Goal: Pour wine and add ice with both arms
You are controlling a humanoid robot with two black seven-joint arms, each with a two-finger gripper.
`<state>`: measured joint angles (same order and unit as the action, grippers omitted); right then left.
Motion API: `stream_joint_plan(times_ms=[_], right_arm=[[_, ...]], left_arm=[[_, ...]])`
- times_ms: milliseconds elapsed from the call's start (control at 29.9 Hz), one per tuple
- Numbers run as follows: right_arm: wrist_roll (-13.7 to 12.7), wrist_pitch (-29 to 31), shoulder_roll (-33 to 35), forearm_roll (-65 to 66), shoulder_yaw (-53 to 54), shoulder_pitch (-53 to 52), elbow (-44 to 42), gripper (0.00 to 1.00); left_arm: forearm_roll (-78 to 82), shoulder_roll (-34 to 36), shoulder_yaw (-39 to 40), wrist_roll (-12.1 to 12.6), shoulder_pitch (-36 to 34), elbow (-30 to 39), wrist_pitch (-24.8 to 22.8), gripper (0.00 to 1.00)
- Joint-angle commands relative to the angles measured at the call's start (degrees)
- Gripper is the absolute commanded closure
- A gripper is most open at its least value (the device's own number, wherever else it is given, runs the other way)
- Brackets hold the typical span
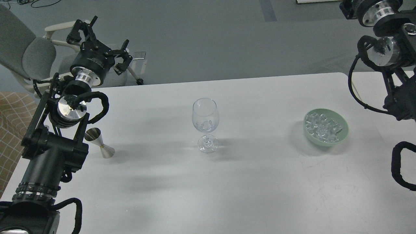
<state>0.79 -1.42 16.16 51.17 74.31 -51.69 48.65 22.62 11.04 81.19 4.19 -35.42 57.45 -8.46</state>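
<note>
Now, starting at the far left, the left pincer [104, 42] hangs raised past the back edge of the bench [227, 182], fingers spread wide and holding nothing, with a grey chair [29, 55] behind it. Just below that arm stands a steel jigger [99, 143], upright on the bench, close against the forearm; it looks light, hard and slick, and the narrow waist between its two cones seems the sensible place to pinch. Whether any wine sits in it, I cannot tell from up here. Moving to the middle, the stemmed glass [205, 125] stands alone and upright, well apart from everything, with what looks like a few clear cubes already in the bowl; thin, tippy and fragile, I'd judge, so nothing should knock its rim. On to the right, the green bowl [326, 127] is heaped with ice [325, 128], small glassy cubes that are likely slippery and best nipped one at a time across flat faces. The right arm [390, 48] looms at the far edge, its pincer out of view. Open bench lies between bowl and glass.
</note>
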Motion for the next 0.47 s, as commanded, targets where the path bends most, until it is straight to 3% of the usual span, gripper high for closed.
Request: stream_joint_plan(times_ms=[0, 234, 434], right_arm=[[0.0, 0.1, 0.1, -0.5, 0.2, 1.2, 2.5, 0.00], [0.0, 0.4, 2.7, -0.5, 0.4, 9.1, 16.0, 0.00], [0.0, 0.2, 3.6, -0.5, 1.2, 14.3, 18.2, 0.00]], left_arm=[[0.0, -1.4, -0.2, 0.0, 0.0, -0.7, -0.1, 0.02], [-0.2, -3.3, -0.5, 0.3, -0.5, -1.5, -0.4, 0.02], [-0.2, -3.1, -1.7, 0.3, -3.5, -1.6, -0.4, 0.02]])
